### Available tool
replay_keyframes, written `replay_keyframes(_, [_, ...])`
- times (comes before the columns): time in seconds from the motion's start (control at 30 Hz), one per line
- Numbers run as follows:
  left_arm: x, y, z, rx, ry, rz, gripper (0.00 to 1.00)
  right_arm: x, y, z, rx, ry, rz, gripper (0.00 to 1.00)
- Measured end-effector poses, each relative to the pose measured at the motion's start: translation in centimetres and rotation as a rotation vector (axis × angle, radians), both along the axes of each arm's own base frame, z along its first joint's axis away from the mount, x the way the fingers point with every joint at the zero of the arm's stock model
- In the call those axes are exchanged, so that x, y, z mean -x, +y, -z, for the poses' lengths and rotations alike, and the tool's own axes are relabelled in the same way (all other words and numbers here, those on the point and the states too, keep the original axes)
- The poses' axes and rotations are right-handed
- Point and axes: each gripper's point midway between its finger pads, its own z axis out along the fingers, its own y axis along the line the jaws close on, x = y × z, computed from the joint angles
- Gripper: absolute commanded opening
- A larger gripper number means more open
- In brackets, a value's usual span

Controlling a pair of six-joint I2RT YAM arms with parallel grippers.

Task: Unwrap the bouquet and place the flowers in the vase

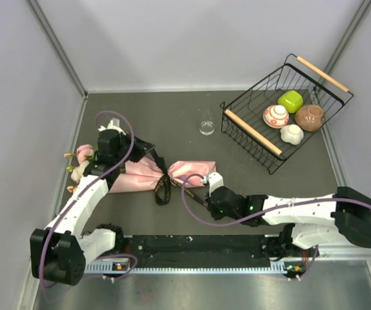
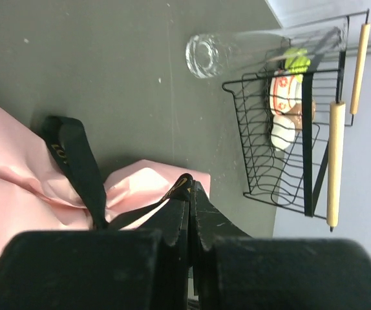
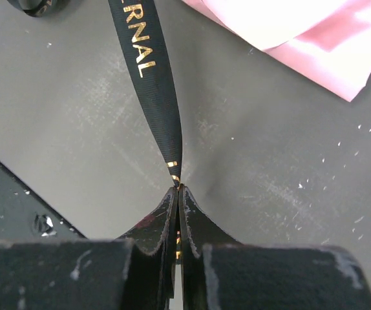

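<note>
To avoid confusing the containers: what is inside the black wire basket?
In the basket: a green container, a red-patterned bowl, a brown pot and a white flower-shaped dish. Their insides and whatever lies beneath them are hidden.

wire basket (image 1: 253, 132) far right | holds green cup (image 1: 290, 101), pink-patterned bowl (image 1: 276, 115), brown pot (image 1: 309, 117), white lobed dish (image 1: 292, 134)

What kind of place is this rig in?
Probably a lab robot test cell: plain grey walls on metal framing enclose a dark tabletop, the left arm and right arm mount on a rail, and a wire basket holds props.
</note>
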Motion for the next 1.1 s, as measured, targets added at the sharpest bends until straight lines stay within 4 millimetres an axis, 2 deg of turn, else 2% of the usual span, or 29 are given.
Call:
replay_keyframes(0.17, [-1.9,2.1,0.0,-0.003,0.012,-0.068,0.0,0.3,-0.3,-1.6,-0.08,-0.002,0.021,0.0])
replay_keyframes(0.43, [-4.2,4.8,-1.9,-0.003,-0.03,-0.151,0.0,1.1,-2.3,-2.8,-0.145,0.017,0.063,0.0])
replay_keyframes(0.6, [-4.5,5.0,-2.2,-0.003,-0.043,-0.159,0.0,1.3,-3.9,-4.2,-0.189,0.012,0.107,0.0])
replay_keyframes(0.77, [-4.8,5.7,-2.2,-0.009,-0.049,-0.177,0.0,1.5,-5.2,-7.4,-0.312,-0.007,0.144,0.0])
replay_keyframes(0.87, [-5.0,6.9,-2.2,-0.018,-0.053,-0.207,0.0,1.8,-6.1,-9.5,-0.413,-0.021,0.155,0.0])
replay_keyframes(0.97, [-5.4,8.6,-2.6,-0.03,-0.062,-0.256,0.0,2.2,-7.1,-10.4,-0.476,-0.025,0.169,0.0])
replay_keyframes(1.1, [-6.2,10.4,-4.6,-0.042,-0.111,-0.309,0.0,2.5,-8.2,-10.2,-0.483,-0.014,0.182,0.0])
